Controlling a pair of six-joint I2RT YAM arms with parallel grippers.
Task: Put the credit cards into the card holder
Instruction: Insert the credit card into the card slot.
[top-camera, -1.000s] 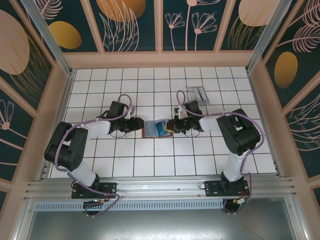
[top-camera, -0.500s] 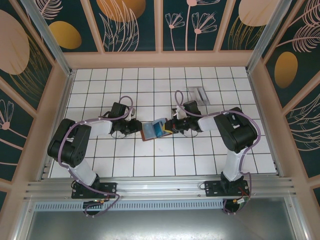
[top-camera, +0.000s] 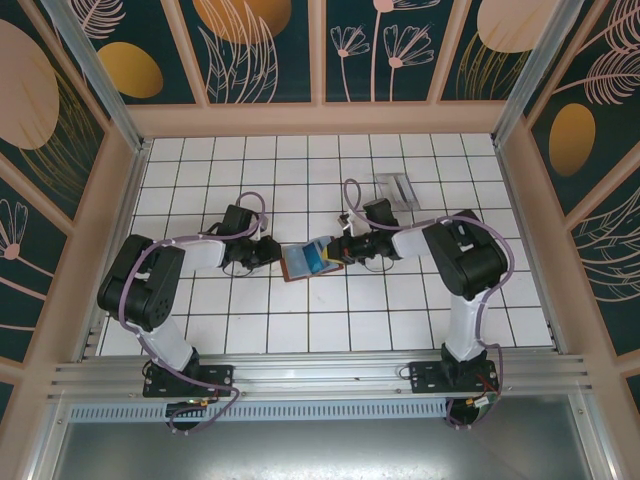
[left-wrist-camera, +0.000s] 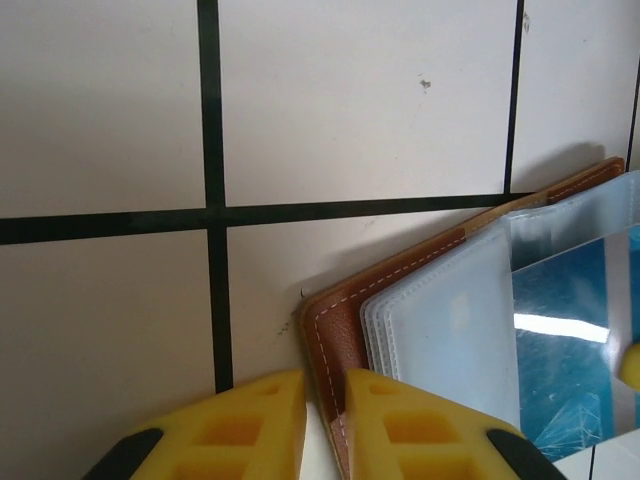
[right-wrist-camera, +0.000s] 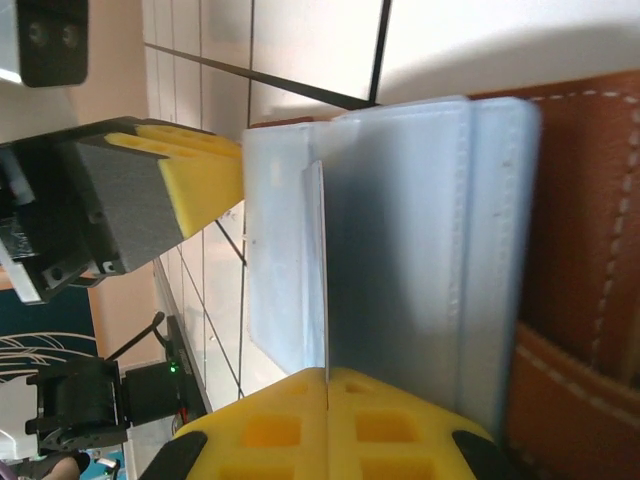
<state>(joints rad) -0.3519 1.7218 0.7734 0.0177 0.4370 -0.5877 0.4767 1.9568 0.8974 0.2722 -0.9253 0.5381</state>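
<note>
- At the middle of the tiled surface (top-camera: 300, 320), seen from above, the card holder (top-camera: 296, 266) lies open between the two arms. The left gripper (top-camera: 272, 252) is at its left edge and the right gripper (top-camera: 343, 250) at its right. A bluish credit card (top-camera: 318, 258) stands tilted over the holder. A clear tray (top-camera: 397, 189) sits well apart, farther back on the right.
- On the left wrist camera, the left gripper (left-wrist-camera: 325, 390) has its yellow jaws drawn nearly together, closing on the holder's brown stitched edge (left-wrist-camera: 335, 325). Clear sleeves (left-wrist-camera: 450, 320) fan over the leather, with the blue card (left-wrist-camera: 565, 360) at the right.
- On the right wrist camera, the right gripper (right-wrist-camera: 328, 385) has its jaws pressed tight on the card, seen edge-on as a thin line (right-wrist-camera: 322, 270). Pale sleeves (right-wrist-camera: 400, 250) rise on both sides of it and brown leather (right-wrist-camera: 580, 200) lies to the right. The left gripper's fingers (right-wrist-camera: 195, 175) touch the far corner.
</note>
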